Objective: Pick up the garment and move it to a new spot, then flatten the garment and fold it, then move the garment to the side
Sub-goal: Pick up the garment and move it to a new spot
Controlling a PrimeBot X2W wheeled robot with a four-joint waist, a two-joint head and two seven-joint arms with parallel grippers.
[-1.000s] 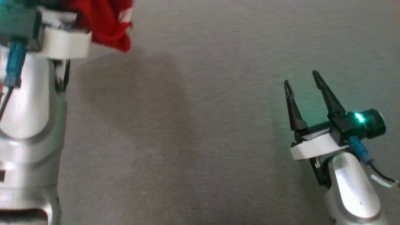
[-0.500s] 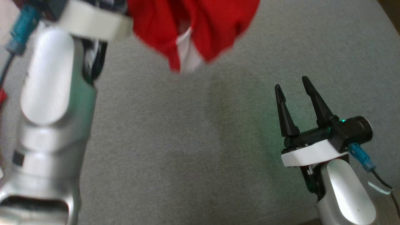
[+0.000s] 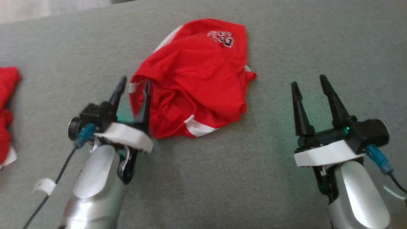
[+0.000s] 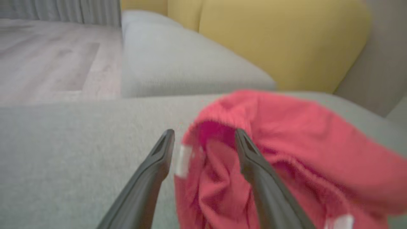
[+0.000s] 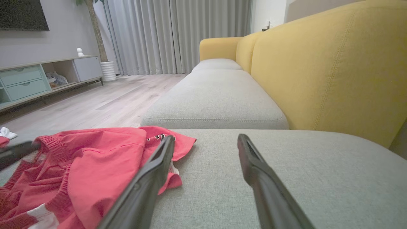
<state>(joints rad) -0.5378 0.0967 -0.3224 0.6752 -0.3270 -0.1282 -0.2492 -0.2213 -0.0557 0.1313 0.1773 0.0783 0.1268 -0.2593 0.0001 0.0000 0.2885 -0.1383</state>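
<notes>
Crumpled red jersey-knit garment (image 3: 197,79) lies in a heap mid-seat on the grey woven sofa cushion (image 3: 222,178), roughly between the two arms and nearer the left one.

Left hand (image 3: 134,82): fingers spread wide, nothing clamped. The garment's near edge sits in the gap between them, and in the left wrist view one finger lies against the cloth. Right hand (image 3: 308,81): wide open, empty, well apart from the heap, resting low over bare cushion.

Judgement: garment sits at its new spot and the flatten step is due.
- Pull the left hand clear of the loose folds first so it doesn't drag them.
- Pinch two far-apart points on the ribbed hem band (image 5: 54,143), one per hand.
- Draw apart low over the cushion; don't lift high or it bunches again.
- Grab one layer only, since the folds overlap.

Materials:
- Cloth is thin, soft and limp, with deep rounded creases.
- White side stripe (image 3: 198,127) and small printed logo (image 3: 221,37) show.
- Cushion is a flat, slightly fuzzy weave that will likely grip the fabric some.
- Mustard-yellow upholstered backrest (image 5: 334,70) sits behind.
- Another red cloth (image 3: 6,105) lies at the cushion's left edge.
</notes>
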